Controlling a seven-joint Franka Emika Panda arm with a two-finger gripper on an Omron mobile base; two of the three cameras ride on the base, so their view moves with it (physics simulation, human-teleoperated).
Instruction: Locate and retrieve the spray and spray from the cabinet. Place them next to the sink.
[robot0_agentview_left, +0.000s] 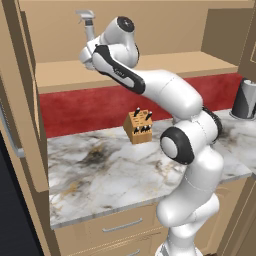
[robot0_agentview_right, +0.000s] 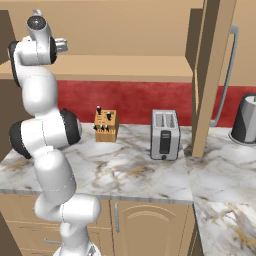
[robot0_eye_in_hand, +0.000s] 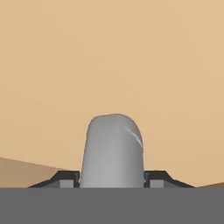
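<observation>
Pincer (robot0_eye_in_hand: 112, 181) clamped on tall pale-grey plastic spray bottle (robot0_eye_in_hand: 112, 151).
Bottle apparently upright on tan wooden cabinet shelf (robot0_agentview_left: 165, 67).

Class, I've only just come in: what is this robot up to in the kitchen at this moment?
The white arm reaches up into the open wall cabinet, its gripper at the trigger spray bottle that stands on the wooden shelf. In the hand view the two finger tips sit against either side of the pale-grey bottle, so it looks gripped but not yet lifted. On the marble counter below stand a knife block and a toaster.
</observation>
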